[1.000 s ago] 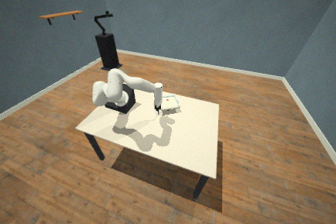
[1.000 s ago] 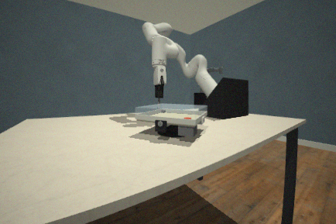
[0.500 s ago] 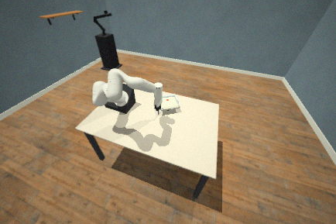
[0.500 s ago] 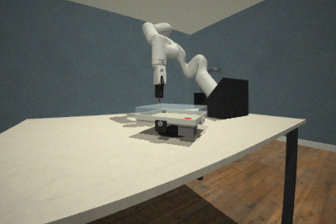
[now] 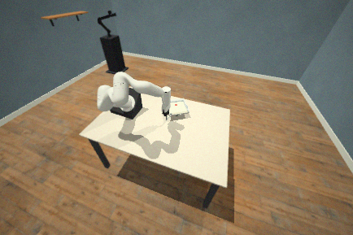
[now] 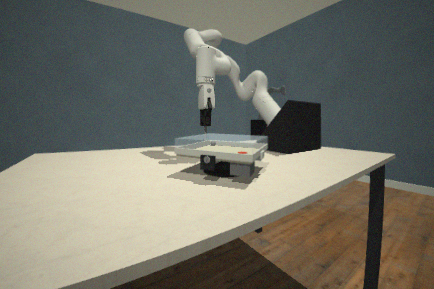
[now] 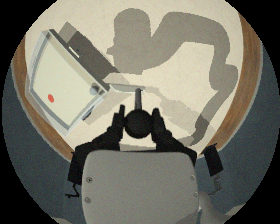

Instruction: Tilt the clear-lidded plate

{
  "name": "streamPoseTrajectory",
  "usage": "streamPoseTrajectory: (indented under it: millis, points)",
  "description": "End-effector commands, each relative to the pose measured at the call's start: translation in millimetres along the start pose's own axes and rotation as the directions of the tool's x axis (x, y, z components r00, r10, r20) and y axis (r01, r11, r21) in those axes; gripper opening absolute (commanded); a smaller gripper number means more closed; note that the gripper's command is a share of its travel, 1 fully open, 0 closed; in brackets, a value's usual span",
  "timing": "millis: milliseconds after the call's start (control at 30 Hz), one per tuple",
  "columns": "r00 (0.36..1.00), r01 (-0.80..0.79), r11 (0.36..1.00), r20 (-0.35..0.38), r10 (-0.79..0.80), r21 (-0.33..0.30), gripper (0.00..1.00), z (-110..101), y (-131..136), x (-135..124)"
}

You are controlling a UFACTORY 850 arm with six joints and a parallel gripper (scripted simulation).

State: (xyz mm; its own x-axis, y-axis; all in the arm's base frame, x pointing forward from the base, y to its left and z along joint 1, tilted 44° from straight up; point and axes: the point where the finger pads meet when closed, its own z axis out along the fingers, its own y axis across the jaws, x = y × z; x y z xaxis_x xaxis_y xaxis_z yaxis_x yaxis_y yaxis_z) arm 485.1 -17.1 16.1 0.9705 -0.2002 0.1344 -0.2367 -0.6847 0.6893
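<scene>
The clear-lidded plate point(image 5: 181, 109) point(image 6: 200, 150) point(image 7: 63, 68) sits on a dark pivot block point(image 6: 220, 167) at the far side of the table. Its red printed spot point(image 5: 176, 106) point(image 6: 242, 152) point(image 7: 50, 97) lies toward one end. A small dark dot that may be the steel ball point(image 6: 213, 143) point(image 7: 95, 88) sits near the plate's edge on my gripper's side, well away from the spot. My gripper point(image 5: 165, 114) point(image 6: 205, 122) point(image 7: 138, 113) hangs just beside the plate, shut on the black knob of the plate's handle point(image 7: 139, 100). The handle joins the plate by a thin stem and a grey bar.
The arm's black pedestal point(image 5: 129, 106) point(image 6: 295, 127) stands on the white table point(image 5: 195, 147) point(image 6: 100, 201) behind the plate. A black stand with a camera arm point(image 5: 113, 54) and a wall shelf point(image 5: 64, 15) are off the table at the back left.
</scene>
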Motion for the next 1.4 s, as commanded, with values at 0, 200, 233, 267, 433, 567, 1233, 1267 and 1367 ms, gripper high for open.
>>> streamPoseTrajectory:
  millis: [0, 200, 233, 267, 433, 567, 1233, 1267, 1367]
  points:
    - [1.0, -0.001, 1.0, -0.002, 0.001, 0.003, 0.0, -1.5, -1.0, 1.1]
    - [1.0, -0.001, 1.0, -0.002, 0.001, 0.003, 0.0, -1.6, -1.0, 1.1]
    - [1.0, -0.001, 1.0, -0.002, 0.001, 0.003, 0.0, -1.6, -1.0, 1.1]
    - [1.0, -0.001, 1.0, -0.002, 0.001, 0.003, 0.0, -1.7, -1.0, 1.1]
    - [1.0, -0.001, 1.0, -0.002, 0.001, 0.003, 0.0, -1.9, -1.1, 1.1]
    - [1.0, -0.001, 1.0, -0.002, 0.001, 0.003, 0.0, -1.9, -1.1, 1.1]
    - [1.0, -0.001, 1.0, -0.002, 0.001, 0.003, 0.0, 3.6, 1.3, 0.0]
    - [1.0, -0.001, 1.0, -0.002, 0.001, 0.003, 0.0, 3.5, 1.3, -0.1]
    - [1.0, -0.001, 1.0, -0.002, 0.001, 0.003, 0.0, 3.3, 1.2, -0.5]
